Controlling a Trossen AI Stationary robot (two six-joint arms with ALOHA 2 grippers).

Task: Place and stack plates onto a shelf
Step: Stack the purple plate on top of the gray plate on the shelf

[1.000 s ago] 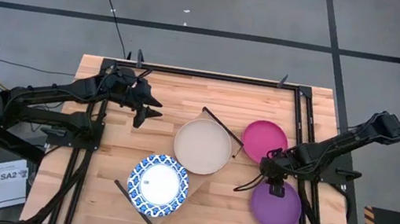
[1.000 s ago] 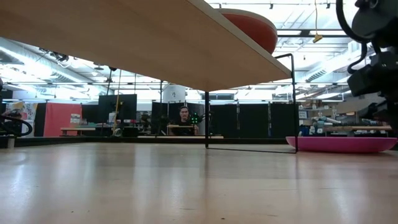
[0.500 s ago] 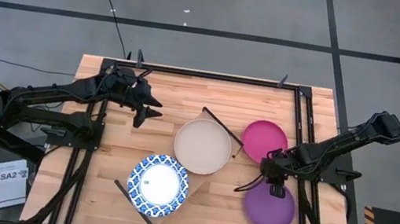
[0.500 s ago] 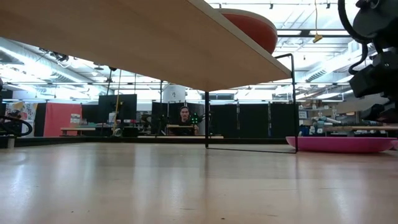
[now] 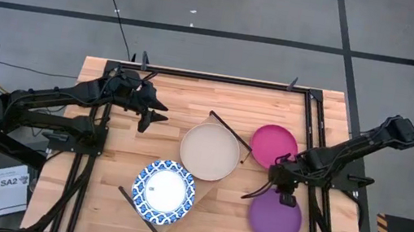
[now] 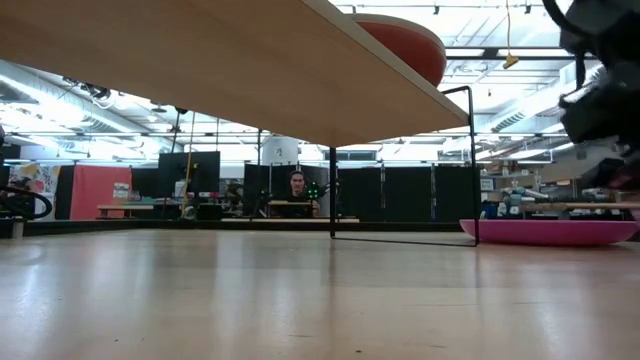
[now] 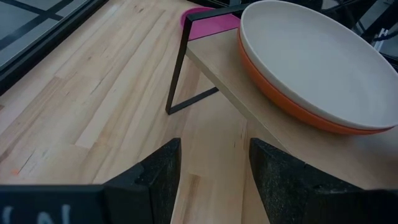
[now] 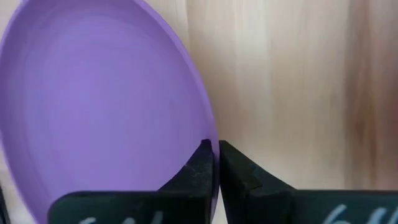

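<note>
A purple plate (image 5: 275, 218) is at the table's near right, and my right gripper (image 5: 285, 195) is shut on its far rim. A magenta plate (image 5: 274, 146) lies flat on the table just beyond it. The shelf (image 5: 192, 204) runs slantwise across the table's middle. It carries a beige plate (image 5: 209, 151) nested in an orange plate (image 7: 292, 102), and a blue-rimmed white plate (image 5: 164, 189). My left gripper (image 5: 153, 116) hovers open at the far left, with the shelf's end ahead of it. My right gripper pinches the purple plate's rim (image 8: 208, 134) between its two fingers, one on the inner face and one on the outer. The fingers come steeply from above. The plate tilts below them; whether its near edge rests on the table I cannot tell.
Black rod supports (image 7: 177, 68) hold the shelf above the tabletop. A black frame (image 5: 313, 124) borders the table's far and right sides. Bare wood (image 5: 215, 224) lies between the shelf and the purple plate. A person (image 6: 295, 190) sits in the room behind.
My right gripper has shut on the purple plate's rim and risen slightly. The plate has shifted a little toward the table's near-left.
</note>
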